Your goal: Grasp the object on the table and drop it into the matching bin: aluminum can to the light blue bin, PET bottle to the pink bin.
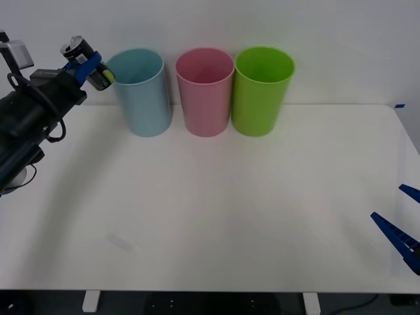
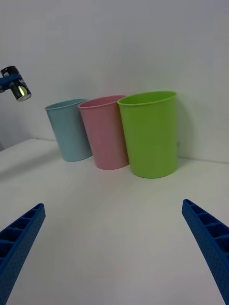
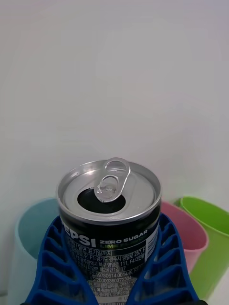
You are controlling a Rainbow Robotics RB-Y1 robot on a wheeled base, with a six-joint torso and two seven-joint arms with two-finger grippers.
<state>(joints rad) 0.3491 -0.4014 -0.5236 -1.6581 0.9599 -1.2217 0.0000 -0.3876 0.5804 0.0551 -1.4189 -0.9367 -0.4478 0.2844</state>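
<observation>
My left gripper (image 1: 88,65) is shut on the aluminum can (image 1: 80,51), a small black can with a silver top and pull tab (image 3: 109,190). It holds the can in the air, tilted, just left of the light blue bin (image 1: 140,92) and above its rim. The can (image 2: 15,88) also hangs high and left of the bins in the right wrist view. The pink bin (image 1: 205,90) stands right of the blue one on the white table (image 1: 216,216). My right gripper (image 1: 403,226) is open and well above the table at its right edge.
A green bin (image 1: 262,90) stands right of the pink bin, all three in a row at the back of the table near the white wall. The bins are open-topped. A faint smudge (image 1: 119,241) marks the tabletop at front left.
</observation>
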